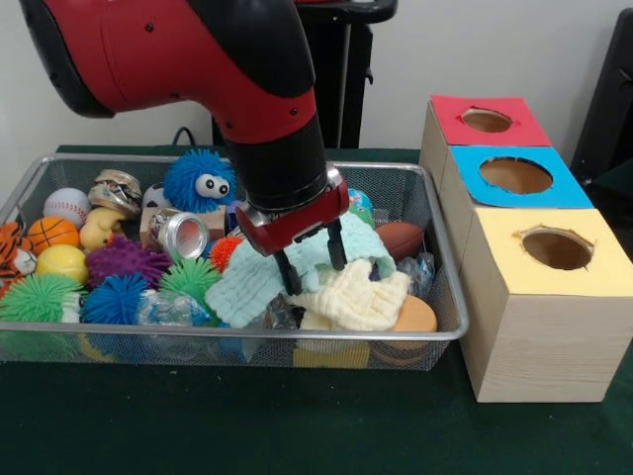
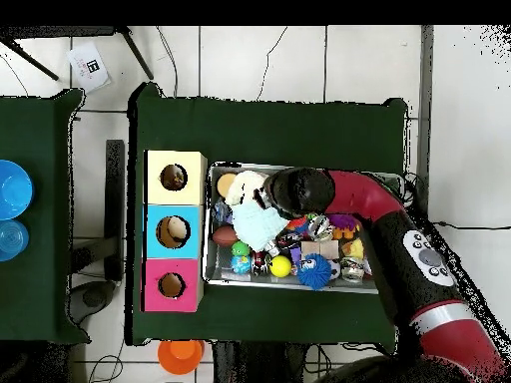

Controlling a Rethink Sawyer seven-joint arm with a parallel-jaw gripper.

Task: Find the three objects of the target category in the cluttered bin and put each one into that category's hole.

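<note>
The wire mesh bin [image 1: 247, 334] is full of toys; it also shows in the overhead view [image 2: 209, 224]. My gripper [image 1: 313, 265] is down inside it at the right of middle, open. Its two black fingers [image 1: 288, 276] straddle a mint-green knitted cloth [image 1: 252, 287]. A cream knitted cloth [image 1: 358, 299] lies just right of that cloth. The blue-topped hole [image 1: 515, 175] is in the middle of three wooden boxes right of the bin, and shows in the overhead view [image 2: 172, 231]. In the overhead view the arm [image 2: 299, 191] hides the gripper.
The red-topped hole [image 1: 486, 120] lies behind the blue one and the yellow-topped hole [image 1: 557, 247] in front. The bin also holds a blue fuzzy ball with eyes [image 1: 199, 180], a silver can [image 1: 181, 234], a baseball [image 1: 66, 206], spiky balls [image 1: 124, 259] and a brown football [image 1: 401, 237].
</note>
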